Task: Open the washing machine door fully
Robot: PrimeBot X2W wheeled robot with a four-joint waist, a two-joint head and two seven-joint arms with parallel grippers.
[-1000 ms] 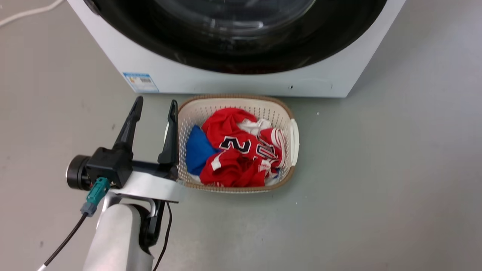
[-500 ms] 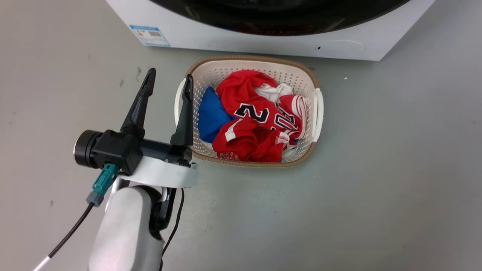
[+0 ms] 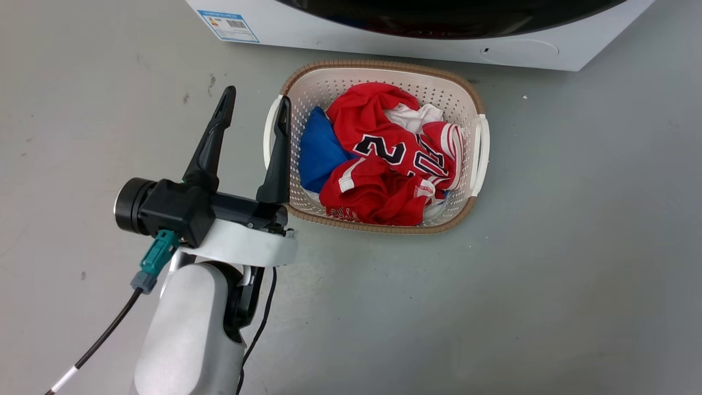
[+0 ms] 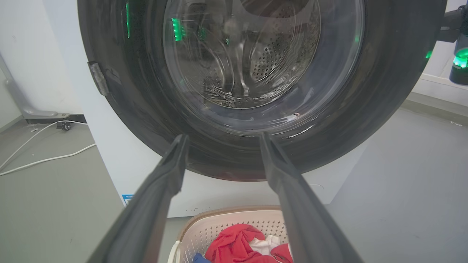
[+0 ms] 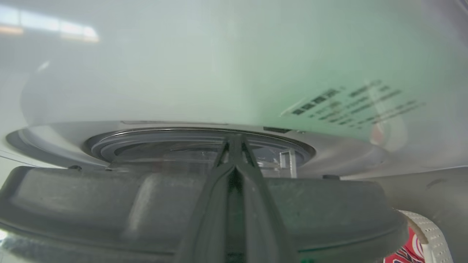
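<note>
Beyond left claw (image 4: 222,137), glossy black washing machine door (image 4: 387,91) (clear bulging window (image 4: 256,65))

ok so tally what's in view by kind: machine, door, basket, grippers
washing machine: 1
washing machine door: 1
laundry basket: 1
grippers: 2 (left gripper, right gripper)
total: 5

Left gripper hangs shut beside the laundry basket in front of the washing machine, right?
No: the left gripper is open, fingers spread, as the head view shows. It does hang beside the laundry basket in front of the washing machine.
</note>
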